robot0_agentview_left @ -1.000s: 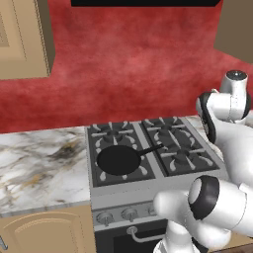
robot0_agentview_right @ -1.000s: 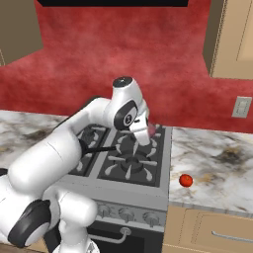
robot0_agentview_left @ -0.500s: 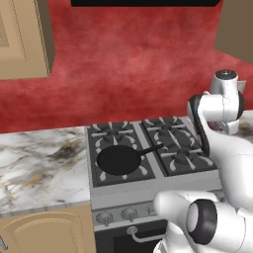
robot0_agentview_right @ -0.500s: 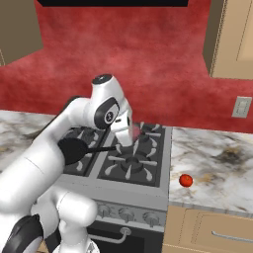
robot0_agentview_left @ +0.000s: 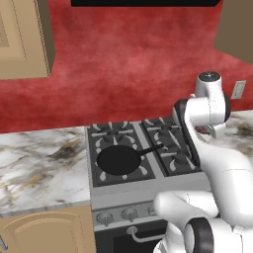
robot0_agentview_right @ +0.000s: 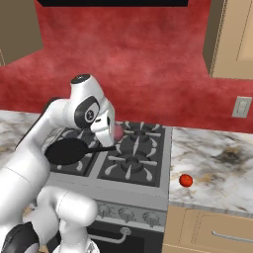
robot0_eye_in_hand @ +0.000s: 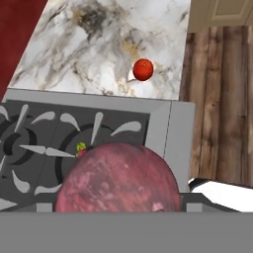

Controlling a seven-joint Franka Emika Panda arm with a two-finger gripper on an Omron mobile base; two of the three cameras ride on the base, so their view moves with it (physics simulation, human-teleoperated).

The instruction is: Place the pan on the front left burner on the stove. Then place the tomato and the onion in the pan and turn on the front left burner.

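The pan [robot0_agentview_left: 118,159] sits on the front left burner [robot0_agentview_left: 105,173] of the stove [robot0_agentview_right: 143,185], its handle running toward the middle of the cooktop. That first step looks done.

The onion [robot0_eye_in_hand: 117,178] is carried in the gripper [robot0_agentview_right: 114,132]: in the hand view it lies right against the camera, and in the right base view the pink ball sits at the end of the hand above the stove, just to the right of the pan. The jaws stand wide, closed on the onion; the fingertips themselves are hidden behind it.

The tomato [robot0_agentview_right: 186,180] lies on the marble counter [robot0_agentview_right: 217,173] to the right of the stove, well apart from the pan. It is untouched.

Step in hand, as judged: carrying the onion to the pan. The pan is empty in both base views.

Next move calls for: shifting the hand leftward until the onion is over the pan's middle, lowering, then releasing. After that, the tomato, then the knob [robot0_agentview_left: 105,218] for the front left burner.
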